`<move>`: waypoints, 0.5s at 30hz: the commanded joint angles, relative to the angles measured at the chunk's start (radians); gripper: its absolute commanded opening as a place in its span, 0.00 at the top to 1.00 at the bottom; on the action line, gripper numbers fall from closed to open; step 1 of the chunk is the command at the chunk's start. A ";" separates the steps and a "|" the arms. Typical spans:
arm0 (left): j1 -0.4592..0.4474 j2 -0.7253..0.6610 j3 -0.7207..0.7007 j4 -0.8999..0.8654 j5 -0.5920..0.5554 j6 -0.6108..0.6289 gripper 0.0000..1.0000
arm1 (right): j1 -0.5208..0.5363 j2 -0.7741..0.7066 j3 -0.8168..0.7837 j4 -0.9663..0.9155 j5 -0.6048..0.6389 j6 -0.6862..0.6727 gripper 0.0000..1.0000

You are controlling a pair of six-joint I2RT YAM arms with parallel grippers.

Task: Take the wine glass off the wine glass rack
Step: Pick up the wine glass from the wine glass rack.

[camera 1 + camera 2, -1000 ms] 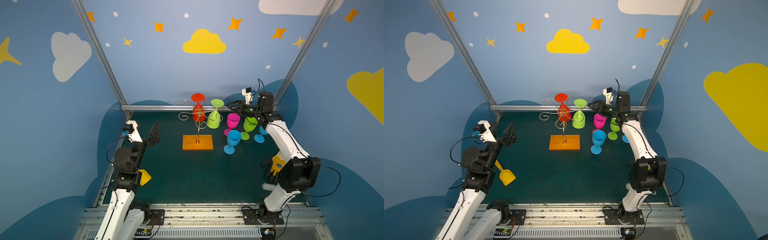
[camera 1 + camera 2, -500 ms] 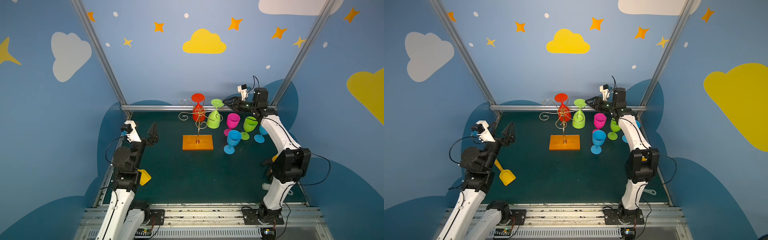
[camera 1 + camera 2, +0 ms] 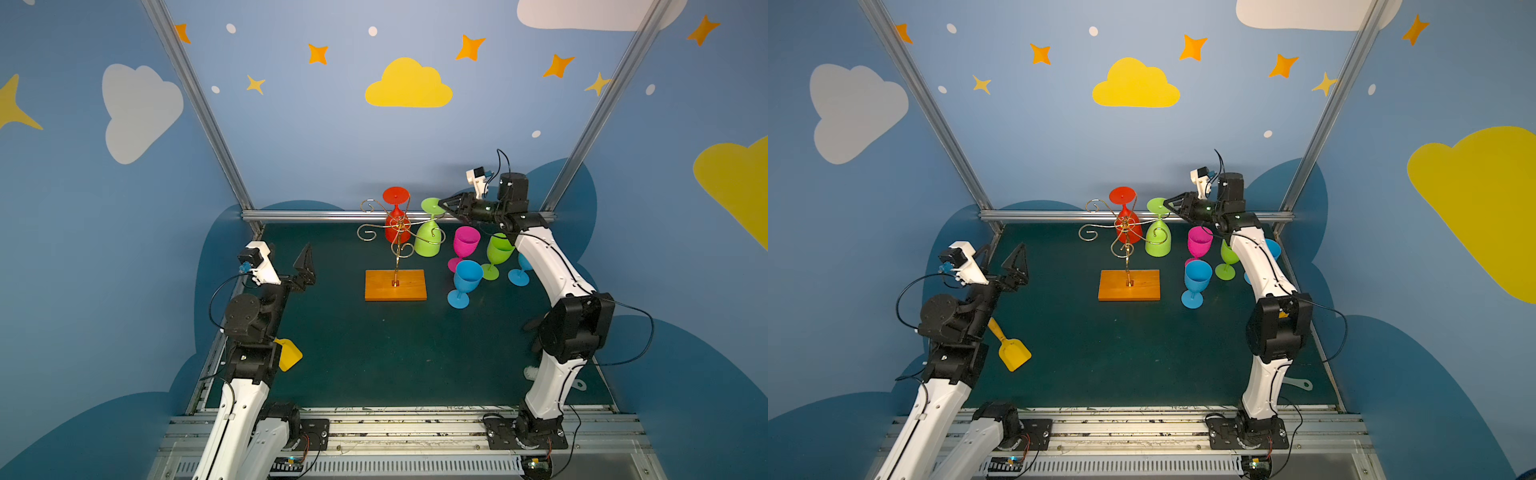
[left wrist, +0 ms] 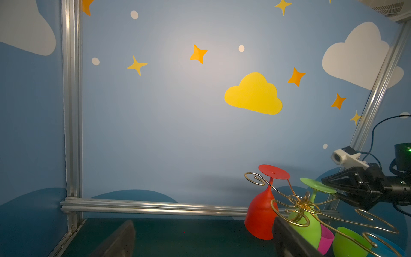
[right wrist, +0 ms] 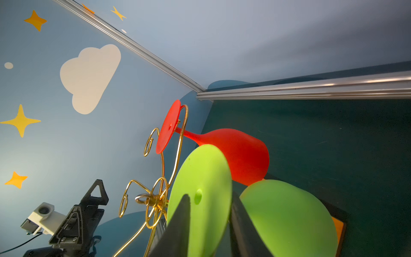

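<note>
Left fingers (image 3: 305, 262) stand spread wide, empty, above the matte dark-green tabletop (image 3: 374, 353); a yellow scoop (image 3: 1013, 353) lies by that arm. At centre the rack (image 3: 395, 286), thin gold wire scrolls on a glossy wooden block, carries a red glass (image 3: 391, 233) and the green glass (image 3: 428, 243), both bowl-down. Right fingers (image 5: 180, 227) straddle the green glass's flat round foot, close to both faces; whether they pinch it I cannot tell. Just right, a pink glass (image 3: 466, 241), blue glass (image 3: 467, 274) and second green glass (image 3: 498, 249), smooth opaque plastic, stand crowded beside that arm.
</note>
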State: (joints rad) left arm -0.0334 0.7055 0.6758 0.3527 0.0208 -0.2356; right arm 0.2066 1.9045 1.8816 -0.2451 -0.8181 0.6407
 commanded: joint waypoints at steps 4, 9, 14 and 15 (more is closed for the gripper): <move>0.007 -0.015 -0.010 0.017 0.007 -0.007 0.05 | -0.001 0.013 0.027 0.015 -0.022 0.028 0.87; 0.009 -0.017 -0.010 0.017 0.008 -0.008 0.05 | -0.005 0.013 0.024 0.053 -0.045 0.070 0.94; 0.012 -0.018 -0.010 0.015 0.010 -0.010 0.05 | -0.010 0.006 0.012 0.102 -0.071 0.123 1.00; 0.012 -0.018 -0.010 0.015 0.011 -0.010 0.05 | -0.011 0.003 0.008 0.117 -0.073 0.134 1.00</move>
State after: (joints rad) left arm -0.0265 0.6983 0.6758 0.3527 0.0273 -0.2363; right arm 0.2043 1.9053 1.8877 -0.1852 -0.8722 0.7387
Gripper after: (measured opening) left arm 0.951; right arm 0.048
